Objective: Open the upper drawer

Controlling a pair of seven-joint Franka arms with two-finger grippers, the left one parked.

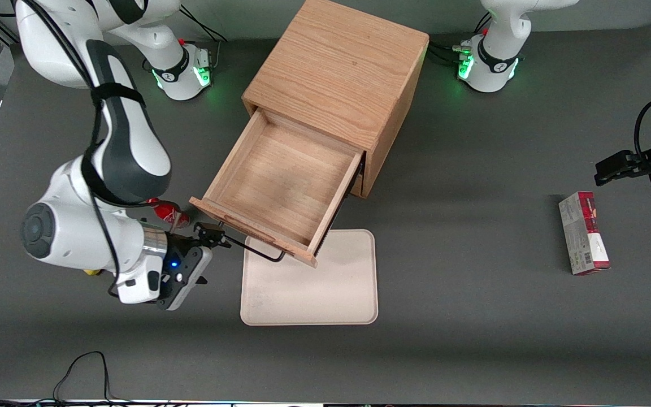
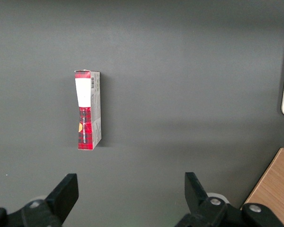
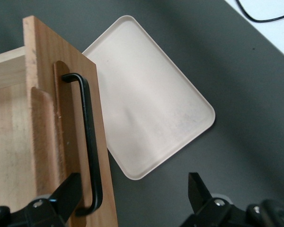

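The upper drawer [image 1: 280,181] stands drawn well out of the wooden cabinet [image 1: 337,73], its bare oak floor showing. Its front panel reaches over the edge of the beige tray [image 1: 325,282] that lies on the worktop [image 1: 472,339] nearer the front camera. Judged from how far the box is out, the opening looks done or very nearly so.

The relation that matters is between the black wire handle [image 1: 257,249] and the gripper [image 1: 212,234]. The handle's long axis runs along the drawer front, slanting from the working arm's end of the worktop toward the tray. The gripper sits at the end of that bar nearest the working arm.

In the right wrist view the fingers [image 3: 68,194] are spread apart and clamp on nothing. The handle [image 3: 92,142] runs away from the camera along the panel. Its near bend lies in the gap of the gripper [image 3: 132,182], close against one finger and well apart from the other.

The right arm is held high over the worktop, its wrist turned so that the fingers point nearly straight down. A backing-off would probably go along the drawer's own line of travel, away from the cabinet, so that no finger snags the bar.

A red bottle is just beside the arm's wrist, partly hidden by it. A red and grey carton [image 1: 582,232] lies toward the parked arm's end.
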